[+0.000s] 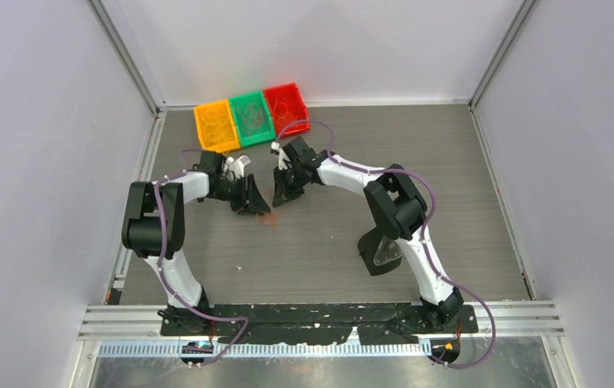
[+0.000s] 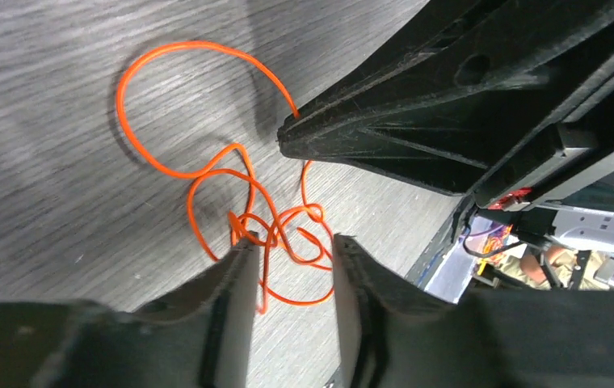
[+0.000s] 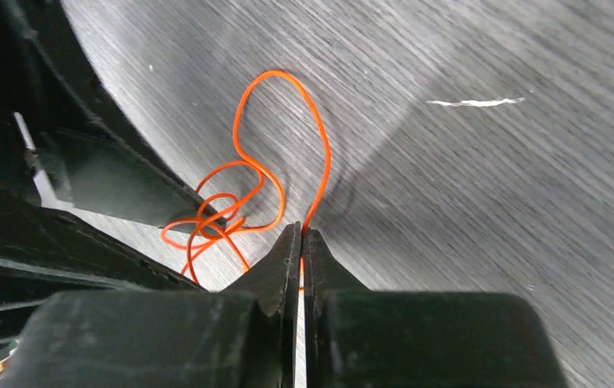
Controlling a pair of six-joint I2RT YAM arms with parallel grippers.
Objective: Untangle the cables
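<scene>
A thin orange cable [image 2: 247,222], glossy and hair-fine, lies in loose loops and a small knot on the grey, wood-grained counter [image 1: 328,250], midway between the two arms. The right hand [image 3: 301,233], matte black with tapered wedge fingers, is pressed together on one strand at the foot of a tall loop. The left hand [image 2: 296,241] stands spread, its blunt black fingers straddling the knotted end; strands run through the gap unsqueezed. The two hands' tips are near each other. A row of three small plastic bins [image 1: 252,117], orange, green and red, sits at the far edge, well apart from the cable.
</scene>
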